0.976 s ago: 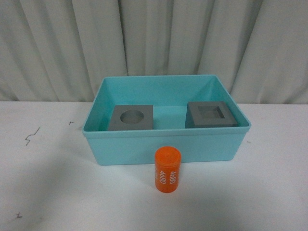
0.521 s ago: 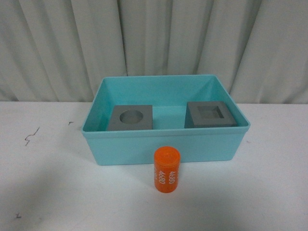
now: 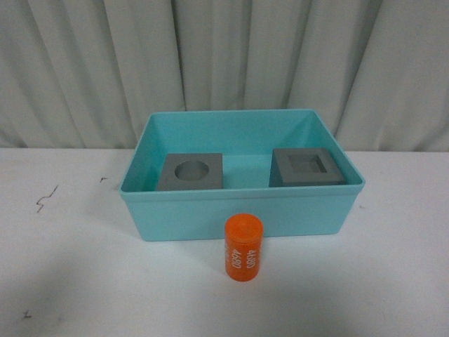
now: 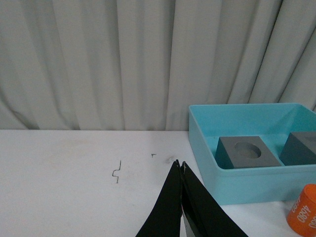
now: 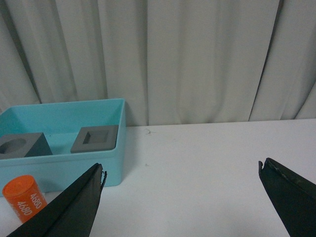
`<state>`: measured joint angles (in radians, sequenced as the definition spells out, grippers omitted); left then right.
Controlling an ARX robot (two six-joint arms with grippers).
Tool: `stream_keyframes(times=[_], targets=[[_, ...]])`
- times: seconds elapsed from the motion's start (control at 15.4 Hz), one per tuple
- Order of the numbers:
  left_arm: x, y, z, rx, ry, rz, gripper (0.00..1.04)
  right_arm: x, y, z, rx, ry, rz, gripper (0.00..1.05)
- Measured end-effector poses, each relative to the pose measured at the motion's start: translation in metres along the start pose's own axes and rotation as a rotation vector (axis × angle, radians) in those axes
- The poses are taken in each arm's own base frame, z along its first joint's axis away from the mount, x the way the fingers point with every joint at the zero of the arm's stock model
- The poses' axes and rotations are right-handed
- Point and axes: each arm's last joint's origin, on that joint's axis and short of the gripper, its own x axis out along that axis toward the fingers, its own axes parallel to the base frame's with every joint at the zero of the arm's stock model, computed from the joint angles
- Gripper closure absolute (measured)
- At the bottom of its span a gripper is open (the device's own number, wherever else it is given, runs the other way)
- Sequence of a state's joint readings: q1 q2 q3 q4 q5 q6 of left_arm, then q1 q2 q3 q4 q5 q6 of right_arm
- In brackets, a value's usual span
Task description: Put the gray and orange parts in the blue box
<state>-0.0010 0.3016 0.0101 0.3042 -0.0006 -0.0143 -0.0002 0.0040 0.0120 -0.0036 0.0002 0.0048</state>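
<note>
— At the left wrist, what is the condition of the tool?
— Left tool [image 4: 181, 168]: its two black fingers are pressed together, with nothing between them. It hangs over bare worktop [image 4: 74, 158], well apart from the blue box [image 4: 247, 183].
— And the right tool?
— Right tool [image 5: 181, 170]: fingers spread wide, nothing held, white worktop showing between them.
— Location of the parts?
— The gray cube with the round recess [image 3: 191, 172] sits inside the box on its left side. The gray cube with the square recess [image 3: 306, 168] sits inside on the right, and the two are apart. The orange cylinder [image 3: 243, 248] stands upright on the worktop, outside the box, just in front of its near wall.
— Any markings?
— White numerals run down the cylinder's side, and "4680" is legible. No writing is legible on the cubes or the box. A few dark pen marks [image 3: 45, 199] show on the worktop to the left. A pale pleated curtain [image 3: 224, 56] hangs behind.
</note>
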Motion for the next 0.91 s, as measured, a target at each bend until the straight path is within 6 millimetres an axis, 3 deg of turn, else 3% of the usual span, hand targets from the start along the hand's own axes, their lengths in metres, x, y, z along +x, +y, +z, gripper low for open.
stream_keyframes(times=[0.91], targets=[[-0.019,0.000,-0.004,0.000,0.012,0.000,1.03,0.000,0.000,0.000,0.000,0.000,0.000,0.06]])
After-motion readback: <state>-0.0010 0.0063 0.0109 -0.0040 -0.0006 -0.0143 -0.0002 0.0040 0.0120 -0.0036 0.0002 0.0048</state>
